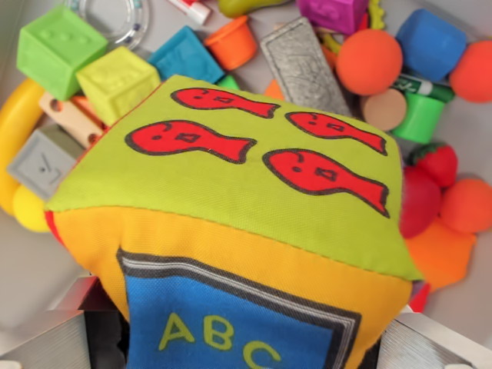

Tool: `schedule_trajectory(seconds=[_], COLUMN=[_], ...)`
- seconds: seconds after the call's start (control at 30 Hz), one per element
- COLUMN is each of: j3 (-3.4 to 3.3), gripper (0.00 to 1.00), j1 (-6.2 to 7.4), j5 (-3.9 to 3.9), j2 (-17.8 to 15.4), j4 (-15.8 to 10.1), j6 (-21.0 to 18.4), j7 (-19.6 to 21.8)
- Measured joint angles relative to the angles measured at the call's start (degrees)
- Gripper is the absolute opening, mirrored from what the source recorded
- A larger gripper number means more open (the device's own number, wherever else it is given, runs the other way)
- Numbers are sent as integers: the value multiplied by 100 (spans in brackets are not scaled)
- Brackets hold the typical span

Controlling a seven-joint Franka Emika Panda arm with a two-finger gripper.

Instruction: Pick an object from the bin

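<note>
A soft fabric cube (231,207) fills most of the wrist view, close under the camera. Its green top face carries several red fish, and its orange side has a blue "ABC" panel. My gripper (238,346) is shut on this cube. One metal finger (46,342) shows at the lower left and the other at the lower right (430,342), pressing the cube's sides. The cube sits above the toys in the grey bin (31,269) and hides what lies right below it.
Around the cube lie a green block (58,46), a yellow-green block (115,81), a blue block (184,55), an orange cup (232,42), a grey textured slab (301,65), an orange ball (369,61), a blue piece (430,42) and a yellow ring (15,146).
</note>
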Motion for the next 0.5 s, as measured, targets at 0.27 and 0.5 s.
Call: schedule_trajectory(seconds=[0.27,0.5], j3=[0,0], gripper=[0,0], j1=[0,0], j5=[0,0], j2=[-62,-97], j4=[240,403], j6=[-308,-506], j7=[-2,-3])
